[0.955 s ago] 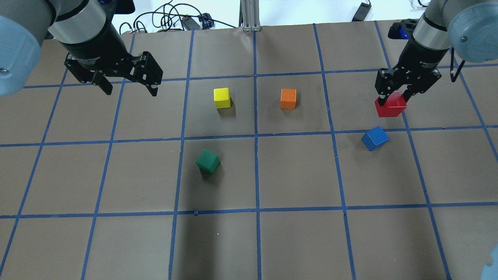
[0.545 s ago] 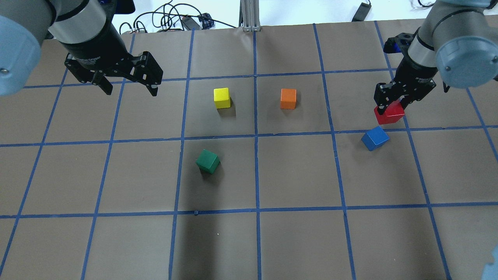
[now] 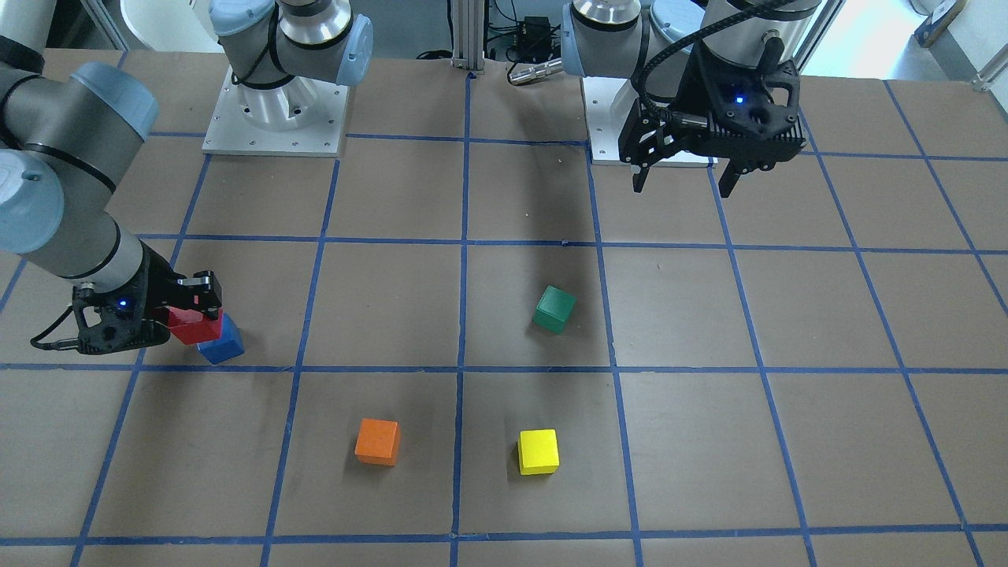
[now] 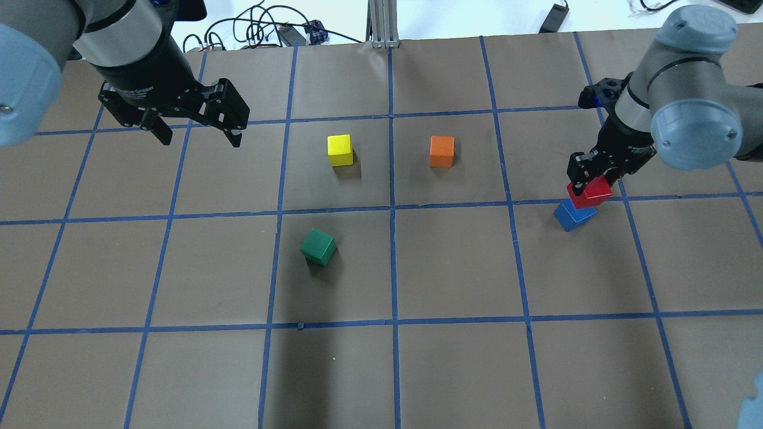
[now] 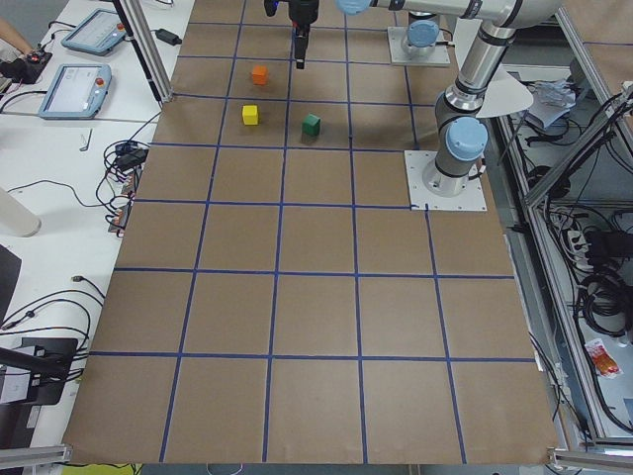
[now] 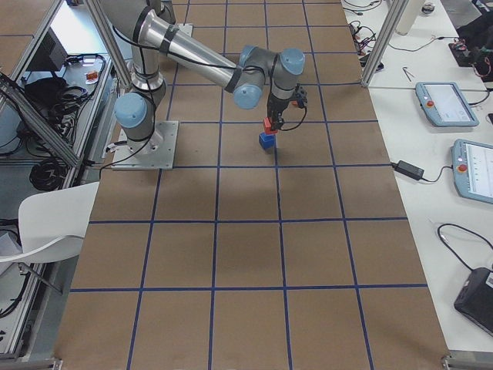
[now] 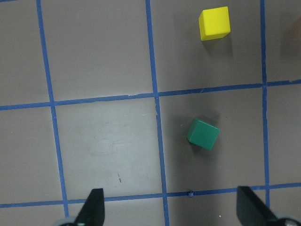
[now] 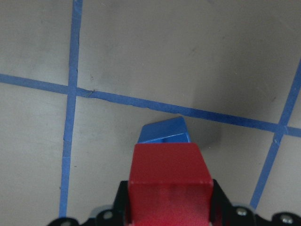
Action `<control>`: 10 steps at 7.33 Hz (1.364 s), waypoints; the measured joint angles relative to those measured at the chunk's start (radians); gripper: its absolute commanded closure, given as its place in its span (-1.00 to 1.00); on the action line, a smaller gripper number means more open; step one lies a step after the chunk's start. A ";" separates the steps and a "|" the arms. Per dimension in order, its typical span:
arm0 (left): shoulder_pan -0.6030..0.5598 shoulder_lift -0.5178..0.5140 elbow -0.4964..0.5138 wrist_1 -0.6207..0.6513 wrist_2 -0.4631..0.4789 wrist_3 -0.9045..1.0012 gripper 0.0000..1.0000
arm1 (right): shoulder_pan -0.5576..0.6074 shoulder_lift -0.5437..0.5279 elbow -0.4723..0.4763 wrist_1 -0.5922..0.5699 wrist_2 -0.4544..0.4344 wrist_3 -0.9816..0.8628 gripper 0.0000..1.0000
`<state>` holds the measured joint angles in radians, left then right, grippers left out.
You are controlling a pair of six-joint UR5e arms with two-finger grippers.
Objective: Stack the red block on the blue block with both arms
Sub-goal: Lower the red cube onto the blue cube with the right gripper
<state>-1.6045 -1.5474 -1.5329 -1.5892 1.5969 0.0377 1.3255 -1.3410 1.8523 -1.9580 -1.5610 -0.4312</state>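
My right gripper [image 4: 593, 182] is shut on the red block [image 4: 591, 193] and holds it just above the blue block [image 4: 573, 217], which sits on the table at the right. In the right wrist view the red block [image 8: 169, 181] fills the jaws and the blue block [image 8: 164, 132] shows beyond it. The front view shows the red block [image 3: 189, 324] partly over the blue block [image 3: 223, 345]; I cannot tell if they touch. My left gripper [image 4: 197, 132] is open and empty, hovering at the far left, its fingertips [image 7: 94, 209] spread.
A yellow cube [image 4: 340, 150] and an orange cube [image 4: 442, 151] sit mid-table at the back. A green cube [image 4: 318, 247] lies left of centre, also below my left gripper [image 7: 203, 134]. Blue tape lines grid the brown table. Cables lie beyond the far edge.
My right gripper has carried the red block down to right above the blue block. The left arm has not moved.
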 measured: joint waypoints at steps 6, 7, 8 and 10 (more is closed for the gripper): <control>0.003 0.001 0.000 0.000 0.000 0.002 -1.00 | 0.000 0.002 0.068 -0.121 -0.004 -0.001 0.75; 0.003 0.001 0.000 0.000 -0.001 0.003 -1.00 | 0.000 0.003 0.068 -0.123 -0.003 -0.001 0.59; 0.003 0.001 0.000 0.000 0.000 0.004 -1.00 | 0.000 0.003 0.068 -0.125 -0.002 -0.001 -0.09; 0.003 0.001 0.000 0.000 0.000 0.004 -1.00 | 0.000 0.003 0.068 -0.127 -0.002 0.000 -0.69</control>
<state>-1.6015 -1.5463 -1.5325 -1.5892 1.5968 0.0414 1.3253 -1.3377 1.9205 -2.0845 -1.5634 -0.4315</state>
